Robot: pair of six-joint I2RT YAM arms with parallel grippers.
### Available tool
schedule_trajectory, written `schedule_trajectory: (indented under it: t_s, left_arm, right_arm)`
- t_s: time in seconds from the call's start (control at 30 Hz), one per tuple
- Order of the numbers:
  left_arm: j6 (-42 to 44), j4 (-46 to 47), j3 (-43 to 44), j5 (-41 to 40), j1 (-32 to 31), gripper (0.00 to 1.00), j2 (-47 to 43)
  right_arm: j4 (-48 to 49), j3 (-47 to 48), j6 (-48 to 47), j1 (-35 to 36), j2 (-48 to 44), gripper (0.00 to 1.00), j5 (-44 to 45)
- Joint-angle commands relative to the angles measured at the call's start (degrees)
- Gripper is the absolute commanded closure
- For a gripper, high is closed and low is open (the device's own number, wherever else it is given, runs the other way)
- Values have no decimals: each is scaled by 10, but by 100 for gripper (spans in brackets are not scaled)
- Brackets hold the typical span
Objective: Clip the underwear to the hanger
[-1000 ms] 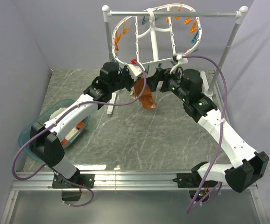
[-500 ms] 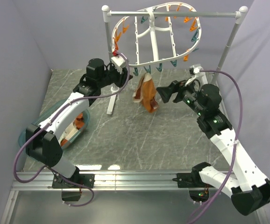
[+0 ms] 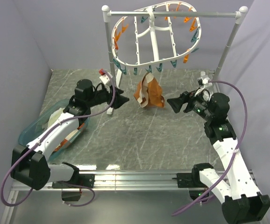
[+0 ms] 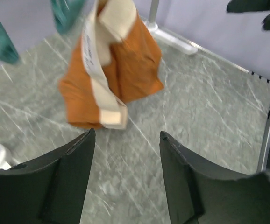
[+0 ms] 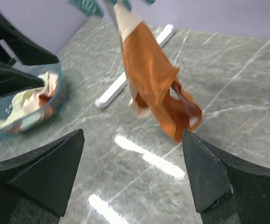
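The rust-orange underwear (image 3: pixel 150 91) with cream trim hangs by its waistband from a teal clothespin on the near rim of the white oval hanger (image 3: pixel 150 61). It dangles well above the table. My left gripper (image 3: pixel 124 99) hovers to its left, open and empty, apart from the cloth. In the left wrist view the underwear (image 4: pixel 112 70) hangs ahead of the spread left gripper (image 4: pixel 125 135). My right gripper (image 3: pixel 171 103) stands open to the right of the garment. The right wrist view shows the underwear (image 5: pixel 154 81) beyond the wide right gripper (image 5: pixel 132 133).
The hanger hangs from a grey-white pole stand (image 3: pixel 228 44), whose foot (image 3: pixel 110 110) lies on the marble table near my left gripper. A teal basket (image 3: pixel 32 128) with other garments sits at the left edge. Teal and orange clothespins (image 3: pixel 189 29) ring the hanger.
Both arms have pulled back from the hanger and lowered. My left gripper has opened and let go of the underwear, which now hangs from the clip by itself.
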Motion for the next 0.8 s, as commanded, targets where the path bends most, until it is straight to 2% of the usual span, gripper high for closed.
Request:
schedule_trajectory:
  t_s: [0.0,0.07,0.13,0.23,0.33,0.63,0.77]
  left_arm:
    - [-22,65,-40,-5,-2,37,-34]
    - [3,71,-53,-35,-2,37,-50]
    - [14,72,-53,-72,-1,36,-60]
    - [33,87,-54,-51,1,37,-71]
    - [36,128,-57,-33,2,37,-69]
    - [-38,324,-58,1,80,43,15]
    - [-77,413,-40,34,104,43,73]
  right_arm:
    - [9,-6,-34,-19,-24,7,-102]
    - [18,-7,-36,-20,-22,8,-131]
    - [18,13,-31,-21,-1,1,-159]
    - [15,34,-27,-20,29,0,-183]
    - [59,26,-5,-16,42,4,-177]
    - [113,97,-4,69,99,13,-76]
    - [141,125,-21,118,122,20,-26]
